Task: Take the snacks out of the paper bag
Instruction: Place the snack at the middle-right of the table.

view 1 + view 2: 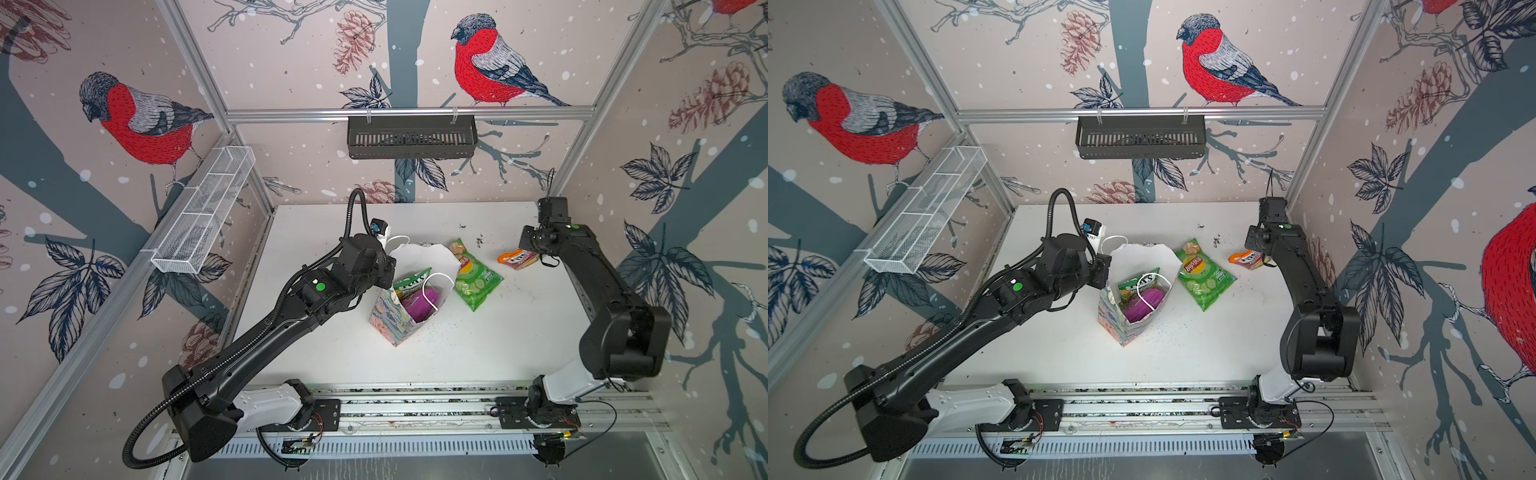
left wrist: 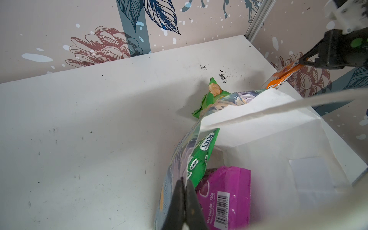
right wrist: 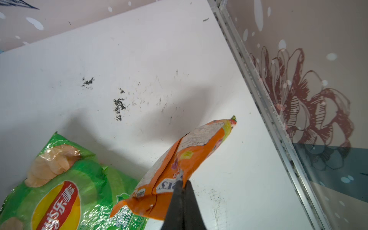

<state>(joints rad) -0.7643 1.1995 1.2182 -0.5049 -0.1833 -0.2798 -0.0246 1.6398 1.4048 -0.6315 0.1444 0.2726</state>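
My left gripper (image 2: 184, 179) pinches the paper bag (image 2: 268, 139) rim, steadying it open; my right gripper (image 3: 184, 182) clamps the orange packet (image 3: 189, 159), ready to set aside.

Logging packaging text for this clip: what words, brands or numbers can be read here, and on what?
"FOX'S": smaller green packet.
"Net Weight : 320g": purple packet; its barcode digits are too small to read.
"Lay's": large green chip bag, on the red-yellow logo.
Unreadable: orange packet, print partly hidden and blurred.
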